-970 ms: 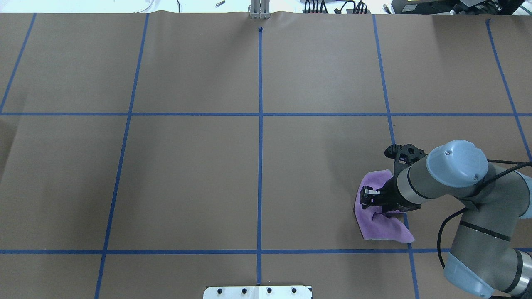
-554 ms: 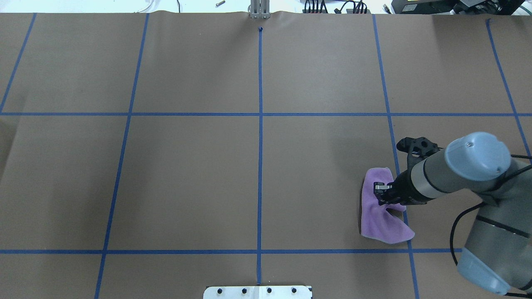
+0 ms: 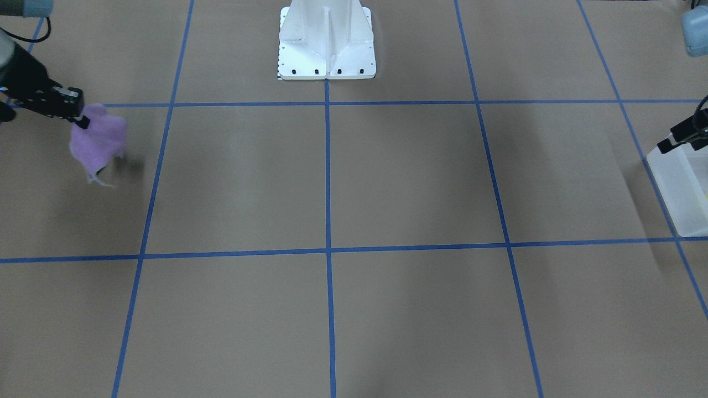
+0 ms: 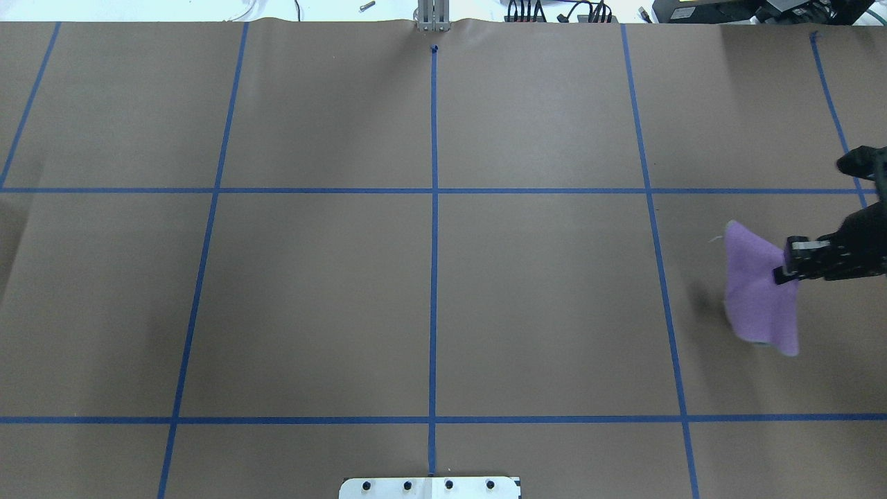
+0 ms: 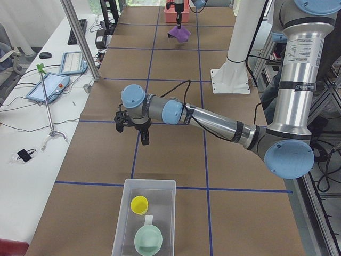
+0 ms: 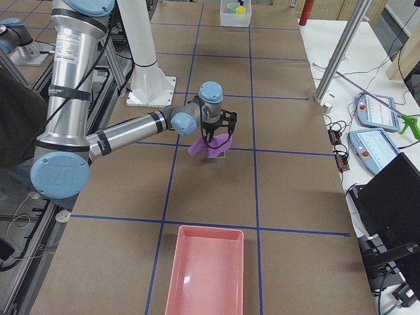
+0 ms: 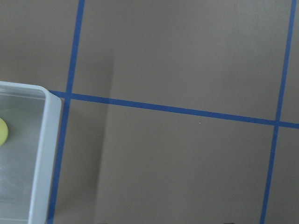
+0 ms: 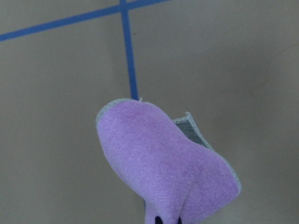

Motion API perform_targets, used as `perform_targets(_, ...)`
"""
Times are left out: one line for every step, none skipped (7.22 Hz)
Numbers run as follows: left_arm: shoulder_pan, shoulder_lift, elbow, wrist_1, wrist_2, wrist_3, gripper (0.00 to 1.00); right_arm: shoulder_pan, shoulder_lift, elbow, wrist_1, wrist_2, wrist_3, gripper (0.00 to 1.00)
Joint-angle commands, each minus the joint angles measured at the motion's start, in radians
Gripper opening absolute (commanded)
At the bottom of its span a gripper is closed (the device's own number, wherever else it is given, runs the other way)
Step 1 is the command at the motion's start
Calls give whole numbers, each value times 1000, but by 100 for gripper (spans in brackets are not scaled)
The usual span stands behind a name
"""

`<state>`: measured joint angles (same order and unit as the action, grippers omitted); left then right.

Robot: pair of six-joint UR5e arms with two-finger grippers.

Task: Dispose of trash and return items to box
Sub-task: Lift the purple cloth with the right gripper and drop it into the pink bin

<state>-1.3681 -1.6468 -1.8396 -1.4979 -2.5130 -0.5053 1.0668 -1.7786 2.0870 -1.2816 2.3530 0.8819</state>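
My right gripper (image 4: 786,267) is shut on the purple cloth (image 4: 759,291) and holds it hanging above the table at the right edge. The cloth also shows in the front view (image 3: 98,141), the exterior right view (image 6: 211,146) and the right wrist view (image 8: 163,163). The translucent box (image 5: 128,213) stands at the table's left end with the yellow cup (image 5: 139,205) and the mint-green bowl (image 5: 148,241) inside. My left gripper (image 5: 145,140) hovers just past the box's far end, is open and holds nothing. The left wrist view shows a box corner (image 7: 46,163).
A pink tray (image 6: 207,275) lies at the table's right end, in front of the hanging cloth. The white robot pedestal (image 3: 326,41) stands at the middle of the robot's side. Blue tape lines divide the brown table cover.
My right gripper has lifted the purple cloth off the table and carried it to the right and a little farther out. The cloth now hangs free.
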Motion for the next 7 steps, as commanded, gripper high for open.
perform_targets(123,-13,-26,-123,9,-244,86,323,-27,-31,-319,62,-567,0)
perform_targets(168,-27,-23,-165,16,-327,86,452,32,-71,-498,46,-807,0)
perform_targets(185,-48,-24,-166,28,-369,86,558,71,-149,-586,42,-984,0)
perform_targets(219,-82,-21,-165,46,-419,86,638,117,-285,-587,-4,-1118,0)
perform_targets(259,-103,-21,-167,84,-470,86,694,154,-406,-587,-47,-1221,0)
perform_targets(271,-114,-21,-168,85,-492,86,756,198,-518,-585,-78,-1336,0)
perform_targets(271,-123,-21,-168,86,-501,86,794,217,-604,-581,-96,-1442,0)
